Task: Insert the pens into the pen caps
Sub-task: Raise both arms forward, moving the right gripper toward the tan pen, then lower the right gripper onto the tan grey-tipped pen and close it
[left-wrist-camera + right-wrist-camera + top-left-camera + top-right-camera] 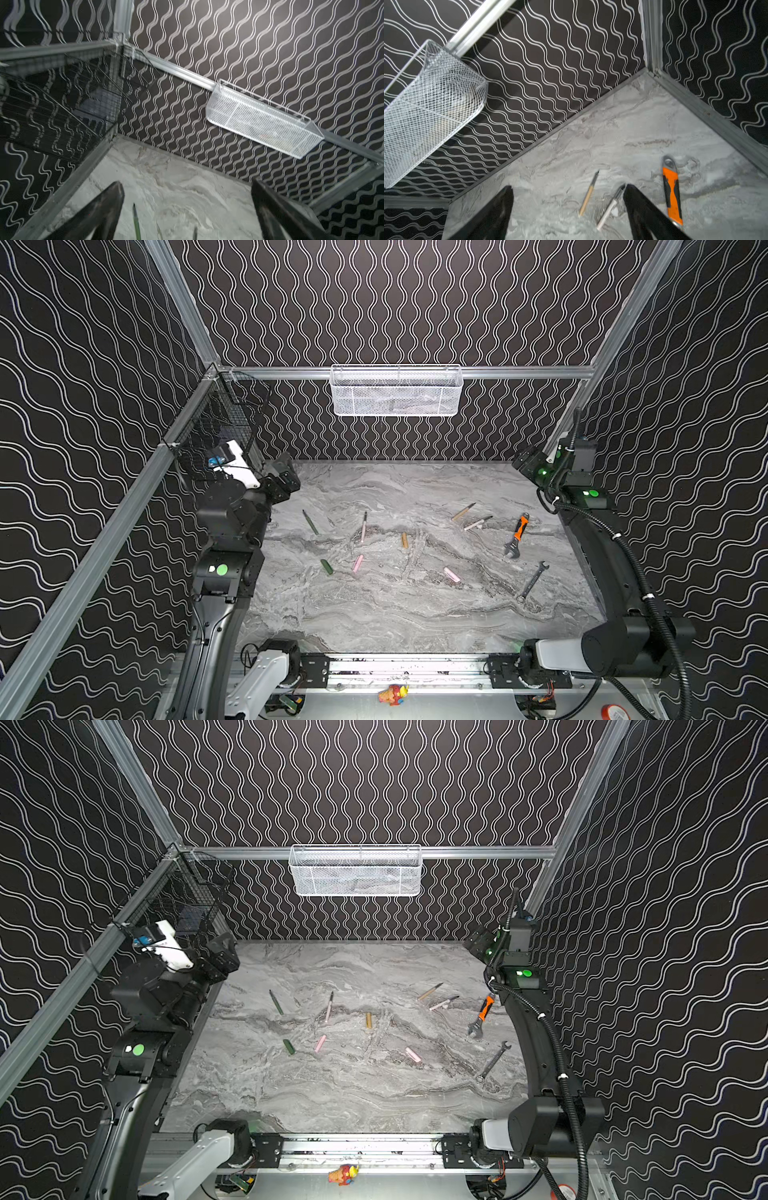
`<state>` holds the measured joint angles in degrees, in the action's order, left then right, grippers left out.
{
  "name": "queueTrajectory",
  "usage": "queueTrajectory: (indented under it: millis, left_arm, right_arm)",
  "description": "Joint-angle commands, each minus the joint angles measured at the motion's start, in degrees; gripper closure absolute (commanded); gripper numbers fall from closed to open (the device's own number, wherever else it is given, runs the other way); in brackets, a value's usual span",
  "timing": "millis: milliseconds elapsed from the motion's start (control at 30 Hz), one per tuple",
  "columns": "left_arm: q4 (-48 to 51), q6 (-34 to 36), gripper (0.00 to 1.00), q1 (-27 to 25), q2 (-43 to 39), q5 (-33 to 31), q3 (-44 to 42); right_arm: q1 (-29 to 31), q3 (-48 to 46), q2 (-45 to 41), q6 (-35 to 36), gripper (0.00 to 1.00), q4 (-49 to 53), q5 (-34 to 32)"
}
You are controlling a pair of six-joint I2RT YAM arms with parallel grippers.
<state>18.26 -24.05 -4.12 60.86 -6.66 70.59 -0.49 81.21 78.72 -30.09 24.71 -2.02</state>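
Across the table (374, 614), my right end effector (568, 187), spread wide, hangs nearest the tan-gold pen (588, 194), which lies flat just ahead with its long axis tip-away, while the left end effector (187, 182), also spread, faces the dark green pen (136, 220).

no readable text, label or number on anything here

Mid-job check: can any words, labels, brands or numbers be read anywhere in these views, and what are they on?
No text can be read in any view.
Red round object at the front edge: it has a pale label, but the print is too small and blurred to read.
Orange-handled wrench: no marking is legible.
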Motion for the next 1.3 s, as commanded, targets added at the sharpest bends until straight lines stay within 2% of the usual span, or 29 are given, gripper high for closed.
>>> queueTrajectory:
  millis: [0, 67, 133, 233, 400, 567, 700, 833, 967, 1100, 1267]
  left_arm:
    - [1.11, -3.45, 0.01, 0.16, 0.75, 3.34, -0.25]
    - [-0.89, -6.37, 0.01, 0.15, 1.21, 3.65, -1.5]
    - [-2.9, -6.35, 0.01, 0.17, 3.42, 8.04, -1.31]
    - [-0.13, -7.64, 0.01, 0.16, 9.18, 12.2, 2.04]
    - [2.31, -7.54, 0.01, -0.03, 16.45, 16.76, 3.92]
    - [0.33, -8.29, 0.03, -1.71, 20.91, 16.04, 4.59]
    - [0.1, -6.34, 0.08, -5.32, 26.65, 16.63, 6.88]
    - [-1.3, -6.4, 0.17, -8.38, 31.43, 21.41, 6.01]
    - [-0.99, -7.39, 0.22, -12.16, 34.2, 24.26, 5.35]
    - [-1.43, -6.41, 0.22, -16.27, 34.32, 24.96, 3.31]
    - [-1.26, -6.73, 0.22, -17.24, 35.24, 26.09, 3.2]
  right_arm:
    - [-0.05, -1.99, -1.59, -1.37, 0.16, 7.4, 2.47]
    - [-0.05, -4.44, -2.8, -0.98, 0.22, 7.44, 3.57]
    - [0.0, -6.28, -3.13, -1.59, 0.36, 8.9, 3.53]
    - [-0.02, -9.5, -3.86, -2.69, 0.42, 9.59, 2.65]
    - [0.18, -12.19, -3.7, -2.39, 0.4, 9.98, 2.45]
    - [0.22, -14.06, -2.68, -0.94, 0.34, 7.77, 5.79]
    - [0.84, -14.79, -0.53, -1.17, 0.42, 6.51, 9.01]
    - [3.23, -12.03, 3.84, -1.25, 0.56, 9.81, 5.14]
    - [4.82, -11.17, 6.42, -2.04, 0.57, 9.61, 3.25]
    - [7.23, -9.27, 9.73, -2.4, 0.57, 9.57, 1.11]
    - [9.95, -5.18, 16.62, -2.65, 0.57, 9.56, -1.16]
